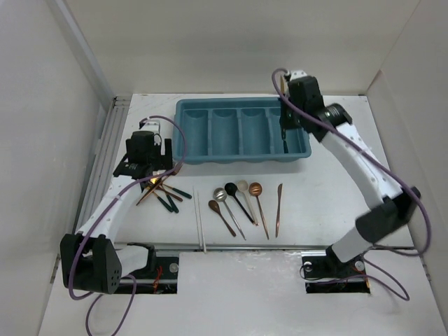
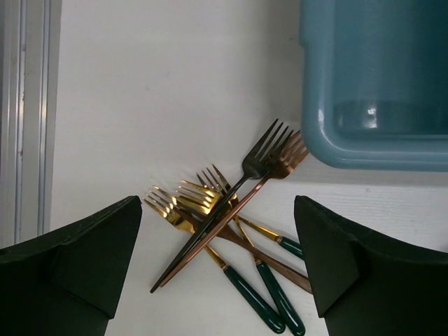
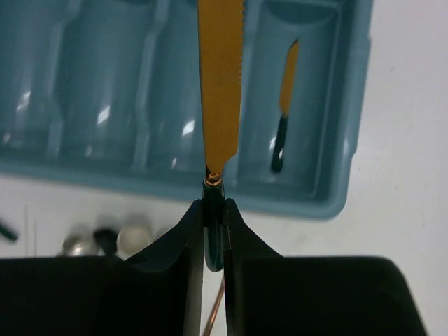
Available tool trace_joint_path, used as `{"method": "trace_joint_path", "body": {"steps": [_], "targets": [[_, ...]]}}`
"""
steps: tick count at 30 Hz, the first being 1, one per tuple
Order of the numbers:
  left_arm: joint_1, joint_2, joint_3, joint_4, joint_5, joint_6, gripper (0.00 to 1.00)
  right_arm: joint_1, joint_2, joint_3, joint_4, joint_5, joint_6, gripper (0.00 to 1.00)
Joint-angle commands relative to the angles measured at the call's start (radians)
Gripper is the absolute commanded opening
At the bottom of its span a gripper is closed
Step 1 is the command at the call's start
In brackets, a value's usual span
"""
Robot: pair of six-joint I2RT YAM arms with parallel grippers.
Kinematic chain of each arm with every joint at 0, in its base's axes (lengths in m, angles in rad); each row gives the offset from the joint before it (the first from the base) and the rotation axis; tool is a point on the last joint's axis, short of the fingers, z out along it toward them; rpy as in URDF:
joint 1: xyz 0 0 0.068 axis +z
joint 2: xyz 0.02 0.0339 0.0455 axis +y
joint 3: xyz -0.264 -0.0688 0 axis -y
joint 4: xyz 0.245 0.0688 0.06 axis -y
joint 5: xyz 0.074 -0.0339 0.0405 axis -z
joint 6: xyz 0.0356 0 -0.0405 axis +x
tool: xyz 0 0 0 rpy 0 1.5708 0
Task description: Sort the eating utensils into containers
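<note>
The teal cutlery tray [image 1: 210, 155] lies at the back of the table, with four slots. My right gripper [image 1: 285, 127] hangs over its right end, shut on the dark green handle of a gold knife [image 3: 220, 84] whose blade points across the tray [image 3: 308, 203]. Another gold, dark-handled knife [image 3: 283, 133] lies in the rightmost slot. My left gripper [image 2: 217, 266] is open above a crossed pile of forks [image 2: 224, 210] in gold, copper and black, left of the tray corner [image 2: 371, 84]. The pile also shows in the top view [image 1: 164, 192].
Several spoons [image 1: 234, 199] lie in a row on the table in front of the tray, with a copper knife [image 1: 279, 210] to their right and thin white chopsticks [image 1: 199, 220] to their left. A metal rail [image 2: 28, 119] runs along the left edge.
</note>
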State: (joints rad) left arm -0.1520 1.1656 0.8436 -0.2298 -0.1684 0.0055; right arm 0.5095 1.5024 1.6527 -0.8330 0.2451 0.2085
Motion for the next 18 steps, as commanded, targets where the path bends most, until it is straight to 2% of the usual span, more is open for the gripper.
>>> {"method": "trace_joint_path", "body": {"steps": [1,5,10,11,13,15,18], "targets": [[0.028,-0.007,0.035,-0.026,-0.006,-0.007,0.88,-0.112,0.251,0.113,0.112,-0.058,-0.101,0.00],[0.037,-0.007,0.045,-0.039,-0.045,0.002,0.88,-0.178,0.477,0.242,0.100,-0.121,-0.145,0.00],[0.055,0.002,0.045,-0.048,-0.066,-0.007,0.88,-0.227,0.602,0.309,0.109,-0.132,-0.167,0.00],[0.055,0.011,0.045,-0.048,-0.054,-0.007,0.88,-0.236,0.613,0.330,0.098,-0.132,-0.176,0.04],[0.066,0.011,0.045,-0.057,-0.045,-0.007,0.88,-0.236,0.613,0.341,0.089,-0.132,-0.195,0.37],[0.066,0.020,0.045,-0.048,-0.045,-0.007,0.88,-0.236,0.622,0.372,0.049,-0.162,-0.204,0.57],[0.075,0.029,0.054,-0.037,-0.045,-0.007,0.88,-0.236,0.605,0.412,-0.044,-0.162,-0.225,0.60]]}}
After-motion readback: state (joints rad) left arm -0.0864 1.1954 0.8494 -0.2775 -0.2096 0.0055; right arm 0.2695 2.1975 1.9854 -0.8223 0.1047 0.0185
